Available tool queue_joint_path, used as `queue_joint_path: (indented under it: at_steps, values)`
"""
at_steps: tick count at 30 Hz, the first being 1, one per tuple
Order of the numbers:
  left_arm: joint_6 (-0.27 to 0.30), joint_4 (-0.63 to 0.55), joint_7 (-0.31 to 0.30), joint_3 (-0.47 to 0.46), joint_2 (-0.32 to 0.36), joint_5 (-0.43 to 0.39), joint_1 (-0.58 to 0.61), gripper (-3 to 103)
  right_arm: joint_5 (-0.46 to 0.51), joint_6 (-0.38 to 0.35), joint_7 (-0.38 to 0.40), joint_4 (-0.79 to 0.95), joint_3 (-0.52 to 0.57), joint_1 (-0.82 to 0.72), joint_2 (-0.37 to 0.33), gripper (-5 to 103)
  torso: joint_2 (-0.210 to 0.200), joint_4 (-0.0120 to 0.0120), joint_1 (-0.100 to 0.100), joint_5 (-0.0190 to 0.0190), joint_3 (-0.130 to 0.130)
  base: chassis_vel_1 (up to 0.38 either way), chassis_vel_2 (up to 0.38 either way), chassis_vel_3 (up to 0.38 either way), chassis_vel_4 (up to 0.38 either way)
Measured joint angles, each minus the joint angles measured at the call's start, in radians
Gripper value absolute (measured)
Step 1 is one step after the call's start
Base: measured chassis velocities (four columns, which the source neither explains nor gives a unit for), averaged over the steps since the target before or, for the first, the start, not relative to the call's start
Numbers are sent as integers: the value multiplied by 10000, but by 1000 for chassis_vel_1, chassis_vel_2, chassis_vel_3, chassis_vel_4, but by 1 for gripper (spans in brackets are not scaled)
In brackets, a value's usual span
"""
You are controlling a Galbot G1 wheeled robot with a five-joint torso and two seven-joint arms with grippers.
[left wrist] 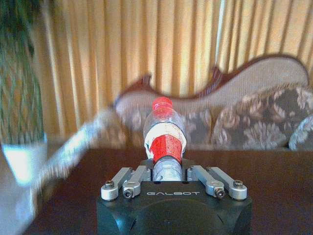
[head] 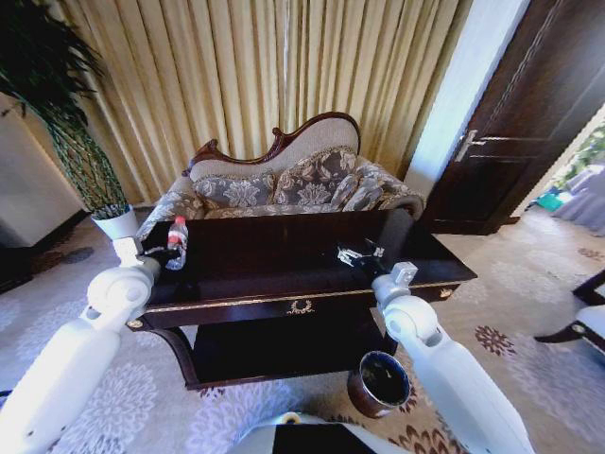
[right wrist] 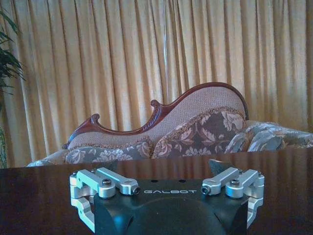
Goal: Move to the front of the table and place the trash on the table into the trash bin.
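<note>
The clear bottle with the red cap is clamped upright between the closed fingers of the left gripper over the left end of the dark table. The right gripper is held with fingers spread wide and empty above the right part of the tabletop. The trash bin is seen on the carpet at the near right, in front of the table.

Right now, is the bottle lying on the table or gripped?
Gripped: the left claw is shut on the bottle, red cap on, over the table's left end.
</note>
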Motion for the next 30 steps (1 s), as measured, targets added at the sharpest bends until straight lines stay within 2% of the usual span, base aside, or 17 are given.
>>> queue_joint_path:
  at_steps: [1, 2, 3, 4, 5, 8, 9, 10, 11, 12, 15, 16, 18, 21, 22, 26, 30]
  values:
    - [0, 0, 0, 0, 0, 0, 0, 28, 0, 0, 0, 0, 0, 0, 0, 100, 0, 0, 0, 0, 0, 0, 0, 0, 0]
    - [-373, -31, 563, -70, 50, 906, 101, 28, 43, 0, 41, 56, 13, 29, -34, 100, 0, 1, 0, 0, 0, 0, 0, 0, 0]
    - [-701, -65, 948, -154, 82, 1423, 176, 28, 152, -19, 67, 112, 56, 55, -75, 100, -1, 1, 0, -1, 0, 0, 0, 0, 0]
    - [-1030, -82, 1206, -235, 108, 1781, 239, 28, 272, -66, 92, 176, 98, 85, -118, 100, 0, -1, 1, 0, 0, 0, 0, 0, 0]
    - [-1030, -82, 1206, -235, 108, 1781, 239, 28, 272, -66, 92, 176, 98, 85, -118, 100, 0, -1, 1, 0, 0, 0, 0, 0, 0]
    - [-2354, -43, 2283, -521, 184, 3038, 572, 28, 762, -235, 195, 371, 153, 158, -299, 100, 0, 1, 0, -1, 0, 0, 0, 0, 0]
    - [-2354, -43, 2283, -521, 184, 3038, 572, 28, 762, -235, 195, 371, 153, 158, -299, 100, 0, 1, 0, -1, 0, 0, 0, 0, 0]
    - [-2970, -33, 2767, -666, 218, 3416, 751, 28, 1038, -298, 250, 477, 149, 198, -393, 100, -1, 1, 0, -1, 0, 0, 0, 0, 0]
    - [-3300, -39, 3052, -759, 246, 3555, 862, 28, 1270, -345, 281, 561, 127, 250, -461, 100, 0, 0, 0, 0, 0, 0, 0, 0, 0]
    - [-3300, -39, 3052, -759, 246, 3555, 862, 28, 1270, -345, 281, 561, 127, 250, -461, 100, 0, 0, 0, 0, 0, 0, 0, 0, 0]
    - [-4498, -69, 4182, -1028, 337, 4034, 1124, 28, 2345, -448, 308, 777, 14, 638, -733, 100, -1, 2, 0, -1, 0, 0, 0, 0, 0]
    - [-4498, -69, 4182, -1028, 337, 4034, 1124, 28, 2345, -448, 308, 777, 14, 638, -733, 100, -1, 2, 0, -1, 0, 0, 0, 0, 0]
    - [-5245, -22, 4852, -1026, 398, 4152, 1027, 28, 3166, -487, 306, 807, -71, 1087, -917, 100, -1, 2, 0, -1, 0, 0, 0, 0, 0]
    - [-5592, 11, 5130, -931, 445, 4153, 881, 28, 3467, -491, 286, 808, -142, 1323, -1042, 100, 0, 3, 0, 0, 0, 0, 0, 0, 0]
    - [-5942, 73, 5400, -777, 517, 4152, 657, 28, 3729, -500, 229, 785, -255, 1580, -1243, 100, 0, 1, 0, 0, 0, 0, 0, 0, 0]
    - [-6317, 237, 5742, -322, 667, 3939, 90, 28, 4195, -519, -205, 576, -539, 2190, -1627, 100, -1, -1, 1, 0, 0, 0, 0, 0, 0]
    - [-6907, 514, 6426, 279, 720, 3835, -221, 28, 4889, -518, -959, 188, -857, 2920, -1742, 100, -1, -1, 1, 0, 0, 0, 0, 0, 0]
